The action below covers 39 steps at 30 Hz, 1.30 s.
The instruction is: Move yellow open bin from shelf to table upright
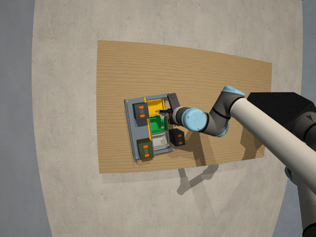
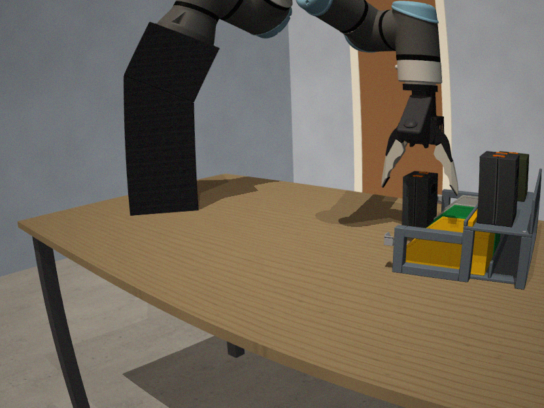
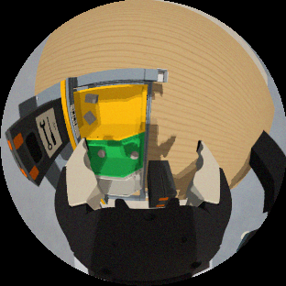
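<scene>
Yellow open bin (image 1: 156,104) (image 2: 432,254) (image 3: 121,112), probably stiff and light, wants a rim grip, kept level; gripper (image 1: 163,113) (image 2: 420,189) (image 3: 143,139) fingers stand wide.

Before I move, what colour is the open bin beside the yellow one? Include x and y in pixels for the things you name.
Green (image 1: 156,122) (image 2: 458,211) (image 3: 115,165); the wrist view shows it best.

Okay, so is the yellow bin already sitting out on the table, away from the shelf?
No, the yellow bin is inside the grey shelf frame, beside the green bin.

workshop-like room | tool-marked case (image 3: 49,130) | parts shelf (image 1: 137,130) (image 2: 465,256) (image 3: 110,75)
</scene>
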Motion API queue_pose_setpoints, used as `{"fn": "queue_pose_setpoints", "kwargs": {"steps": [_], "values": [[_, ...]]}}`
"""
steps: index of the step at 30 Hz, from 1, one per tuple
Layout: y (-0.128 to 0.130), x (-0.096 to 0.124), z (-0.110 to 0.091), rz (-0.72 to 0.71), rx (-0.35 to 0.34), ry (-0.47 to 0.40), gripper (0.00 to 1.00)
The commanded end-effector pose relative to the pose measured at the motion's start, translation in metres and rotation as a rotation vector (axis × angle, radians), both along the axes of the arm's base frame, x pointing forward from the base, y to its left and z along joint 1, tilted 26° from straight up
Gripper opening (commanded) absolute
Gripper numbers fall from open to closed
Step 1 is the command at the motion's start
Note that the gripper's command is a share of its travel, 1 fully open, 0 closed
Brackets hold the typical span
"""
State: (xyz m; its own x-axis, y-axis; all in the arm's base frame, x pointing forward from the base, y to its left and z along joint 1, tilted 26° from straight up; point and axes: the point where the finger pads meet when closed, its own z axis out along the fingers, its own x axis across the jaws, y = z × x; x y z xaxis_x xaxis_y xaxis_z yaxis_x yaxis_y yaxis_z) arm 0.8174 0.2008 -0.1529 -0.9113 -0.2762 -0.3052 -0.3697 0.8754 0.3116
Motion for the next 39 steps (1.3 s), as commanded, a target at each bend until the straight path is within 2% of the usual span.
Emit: {"fn": "queue_pose_setpoints", "kwargs": {"steps": [1,19,24,39], "values": [[-0.0003,0.0006,0.0007,0.000,0.000,-0.001,1.00],[-0.0009,-0.0005,0.0003,0.000,0.000,-0.001,1.00],[-0.0017,-0.0021,-0.0002,0.234,-0.047,-0.104,1.00],[-0.0016,-0.0019,-0.0002,0.254,-0.052,-0.114,1.00]]}}
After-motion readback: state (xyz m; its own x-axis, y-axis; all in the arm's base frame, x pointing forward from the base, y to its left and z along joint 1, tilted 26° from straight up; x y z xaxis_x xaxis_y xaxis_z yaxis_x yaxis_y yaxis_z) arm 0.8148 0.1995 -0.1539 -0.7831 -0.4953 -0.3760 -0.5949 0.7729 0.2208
